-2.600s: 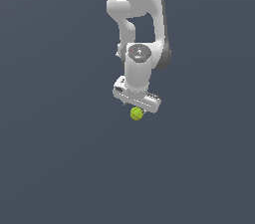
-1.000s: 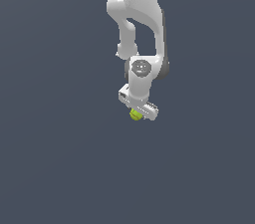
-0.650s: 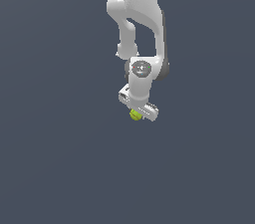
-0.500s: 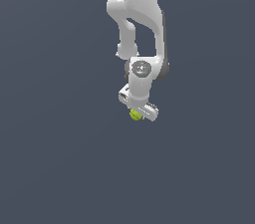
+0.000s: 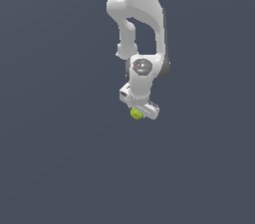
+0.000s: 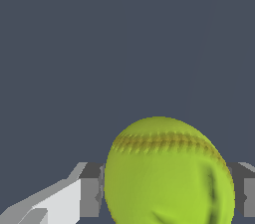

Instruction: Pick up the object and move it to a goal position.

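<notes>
Dark slate-grey ground fills both views; no edge or seam in it shows, so whether it is a worktop cannot be told.

Arm [image 5: 142, 14]: white, enters the exterior view at 12 o'clock, runs down through a bend to a round wrist joint just above centre, then to the hand. The hand sits tilted, its bar sloping down toward 4 o'clock.

Gripper [image 5: 137, 113]: at the arm's lower end, a little below the middle of the exterior view. Fingers are too small there to separate. In the wrist view the gripper [image 6: 164, 188] shows as a white and grey finger [image 6: 64, 200] at 8 o'clock of the ball and a grey piece at the 3 o'clock edge, each tight against the ball's flank. Jaws closed onto the ball, with only the ball's width between them.

Ball [image 5: 135, 113]: yellow-green, far smaller than the hand, tucked under the hand's lower edge at 6 o'clock of the wrist joint. In the wrist view the ball [image 6: 167, 173] fills the lower centre, with a stitched seam arcing across its upper part and a darker smear low down. No shadow or contact beneath it shows in either view; whether it rests on anything cannot be told.
</notes>
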You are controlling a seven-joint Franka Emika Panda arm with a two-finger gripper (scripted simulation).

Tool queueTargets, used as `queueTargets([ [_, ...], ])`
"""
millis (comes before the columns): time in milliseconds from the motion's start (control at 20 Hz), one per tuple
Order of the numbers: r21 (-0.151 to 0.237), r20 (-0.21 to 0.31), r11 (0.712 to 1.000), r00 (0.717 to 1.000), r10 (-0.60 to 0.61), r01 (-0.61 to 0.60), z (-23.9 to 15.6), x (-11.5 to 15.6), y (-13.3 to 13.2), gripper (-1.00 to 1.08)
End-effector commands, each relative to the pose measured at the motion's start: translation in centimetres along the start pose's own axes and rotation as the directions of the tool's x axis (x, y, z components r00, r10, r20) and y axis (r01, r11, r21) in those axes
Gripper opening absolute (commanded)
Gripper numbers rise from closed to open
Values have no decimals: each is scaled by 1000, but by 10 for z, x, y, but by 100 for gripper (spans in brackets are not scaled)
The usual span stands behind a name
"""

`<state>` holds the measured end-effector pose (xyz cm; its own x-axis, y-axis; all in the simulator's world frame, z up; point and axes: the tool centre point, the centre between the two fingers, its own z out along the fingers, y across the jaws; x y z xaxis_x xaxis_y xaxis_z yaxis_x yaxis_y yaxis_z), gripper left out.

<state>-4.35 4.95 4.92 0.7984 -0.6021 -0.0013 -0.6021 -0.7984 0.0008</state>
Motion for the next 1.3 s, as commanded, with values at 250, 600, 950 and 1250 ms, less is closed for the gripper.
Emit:
queueTargets([
  [250,2,-2,1000,1000,0,0,-35,-12,-7,-100],
  [600,1,-2,1000,1000,0,0,-94,-34,-18,-100],
  [950,0,-3,1000,1000,1,-1,-170,-61,-32,-100],
  [1250,0,-3,1000,1000,1,-1,-227,-81,-43,-100],
])
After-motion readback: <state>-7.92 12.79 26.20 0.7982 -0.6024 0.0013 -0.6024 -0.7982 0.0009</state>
